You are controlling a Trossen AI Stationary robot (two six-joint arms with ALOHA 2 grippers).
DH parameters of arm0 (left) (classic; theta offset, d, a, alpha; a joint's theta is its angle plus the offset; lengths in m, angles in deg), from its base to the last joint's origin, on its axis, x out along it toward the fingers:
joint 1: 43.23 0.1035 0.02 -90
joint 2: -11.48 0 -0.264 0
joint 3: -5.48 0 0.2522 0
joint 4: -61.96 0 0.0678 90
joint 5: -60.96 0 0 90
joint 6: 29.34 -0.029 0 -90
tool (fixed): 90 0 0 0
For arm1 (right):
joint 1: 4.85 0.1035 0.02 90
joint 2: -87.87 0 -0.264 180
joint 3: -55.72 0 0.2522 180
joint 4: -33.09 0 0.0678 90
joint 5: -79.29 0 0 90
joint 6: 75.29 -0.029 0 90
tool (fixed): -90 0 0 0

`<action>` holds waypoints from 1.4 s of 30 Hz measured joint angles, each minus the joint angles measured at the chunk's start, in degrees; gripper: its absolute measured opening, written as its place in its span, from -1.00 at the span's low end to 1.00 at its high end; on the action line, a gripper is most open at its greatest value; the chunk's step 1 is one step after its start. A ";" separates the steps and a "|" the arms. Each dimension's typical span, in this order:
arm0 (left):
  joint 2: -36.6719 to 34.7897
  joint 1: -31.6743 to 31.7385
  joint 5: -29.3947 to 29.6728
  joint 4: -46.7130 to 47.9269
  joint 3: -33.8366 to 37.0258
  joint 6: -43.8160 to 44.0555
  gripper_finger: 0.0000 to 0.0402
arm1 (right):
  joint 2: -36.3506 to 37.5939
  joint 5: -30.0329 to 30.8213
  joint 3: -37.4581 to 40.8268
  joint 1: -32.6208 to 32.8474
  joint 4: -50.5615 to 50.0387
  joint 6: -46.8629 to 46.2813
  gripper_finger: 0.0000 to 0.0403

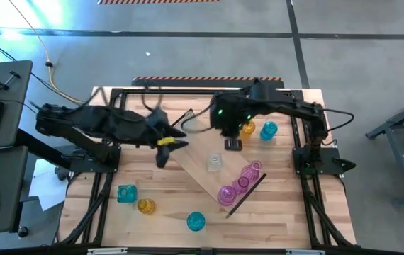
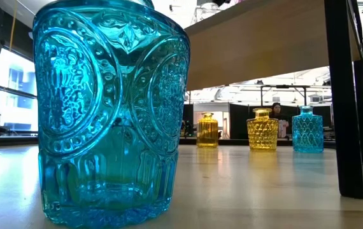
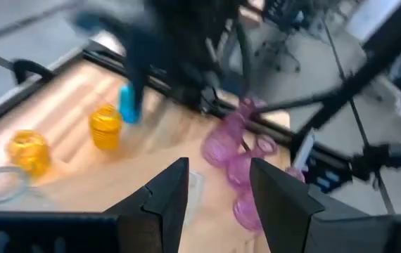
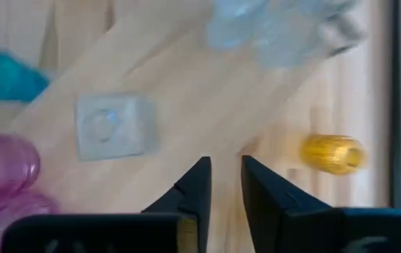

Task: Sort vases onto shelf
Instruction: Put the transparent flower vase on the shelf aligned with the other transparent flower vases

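Lying slantwise across the middle of the tabletop (image 1: 287, 227), the shelf (image 1: 202, 173) carries a clear vase (image 1: 215, 162) near its centre and three pink vases (image 1: 239, 183) bunched toward its near end, beside the thin dark end piece (image 1: 247, 193). Beyond the shelf's far side stand two amber vases (image 1: 247, 128) and a teal vase (image 1: 268, 130). On the shelf's other side, toward the table's front left corner, sit a teal vase (image 1: 126, 193) and a yellow vase (image 1: 146, 206), with another teal vase (image 1: 195, 222) near the front edge; that last one fills the low view as a big embossed teal vase (image 2: 108, 111). The left gripper (image 1: 165, 150) hangs over the shelf's far end, its fingers (image 3: 164, 197) parted with nothing between them, the pink vases (image 3: 232, 151) ahead of it. The right gripper (image 1: 232, 144) hovers well above the shelf past the clear vase, beside the amber ones; its fingers (image 4: 193, 186) stand a narrow gap apart and hold nothing, with the clear vase (image 4: 110, 125) and a yellow vase (image 4: 331, 153) below
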 joint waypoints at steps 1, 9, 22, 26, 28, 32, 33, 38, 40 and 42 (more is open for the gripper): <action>0.96 0.53 -1.54 -0.78 0.00 -1.03 -0.28 | 0.01 0.60 -2.15 -0.43 -0.58 -0.49 -0.73; 8.23 5.80 -20.15 0.13 0.01 -17.89 -0.28 | 10.97 -1.89 -1.09 -3.98 1.68 -5.17 -0.84; 14.58 9.29 -20.24 2.53 -0.01 -40.12 -0.28 | 25.20 0.74 -1.38 -1.37 1.20 -17.56 -0.84; 16.71 9.41 -21.89 2.89 0.01 -42.33 -0.28 | 26.95 3.99 -1.44 0.36 0.96 -19.45 -0.84; 17.65 9.37 -23.50 2.85 0.01 -44.24 -0.28 | 27.21 5.23 -1.42 0.85 0.96 -20.15 -0.84; 18.49 8.89 -24.02 2.83 0.01 -46.93 -0.28 | 27.47 5.50 -1.40 0.89 0.91 -20.43 -0.84; 18.66 8.78 -24.05 2.13 -0.02 -47.42 -0.28 | 27.39 5.50 -1.40 0.89 0.91 -20.43 -0.84; 19.05 8.80 -24.08 0.66 -0.01 -50.16 -0.28 | 26.83 5.50 -1.40 0.89 0.75 -20.43 -0.84; 19.26 8.80 -24.02 0.28 -0.01 -51.69 -0.28 | 26.59 5.50 -1.40 0.89 0.68 -20.43 -0.84; 19.35 8.80 -23.43 -1.11 0.01 -53.41 -0.28 | 26.42 5.48 -1.40 0.89 0.37 -20.43 -0.84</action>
